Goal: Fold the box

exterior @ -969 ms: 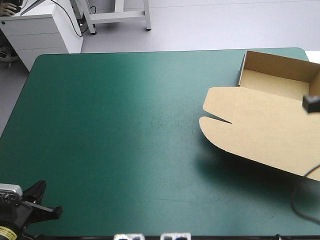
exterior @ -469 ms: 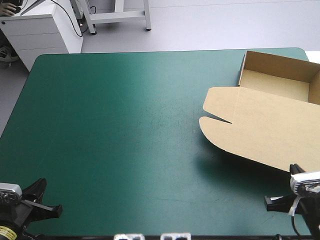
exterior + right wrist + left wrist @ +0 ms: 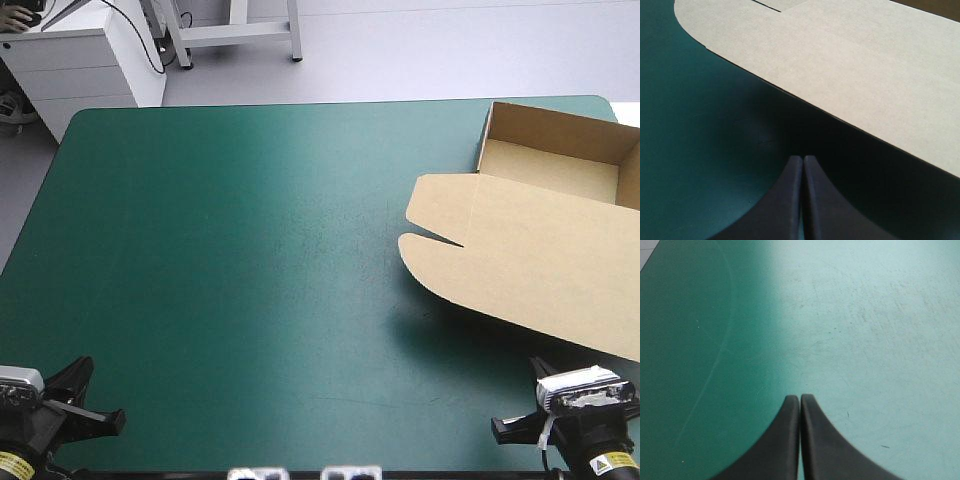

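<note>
Box (image 3: 540, 230) is parked in the upper right of the high view, over by the table's (image 3: 220, 260) far right corner. It's an open tray (image 3: 555, 165) with walls up. The lid (image 3: 530, 265) lies flat out of it, running down toward the lower right, and there's a dark shadow under its near edge.

Left gripper (image 3: 800, 399) sits in the lower left corner over bare teal-green cover, fingers pressed together with nothing in them, well apart from the box. Right gripper (image 3: 803, 158) is in the lower right corner, also closed and empty. The lid's edge is just ahead of it, not touching.
</note>
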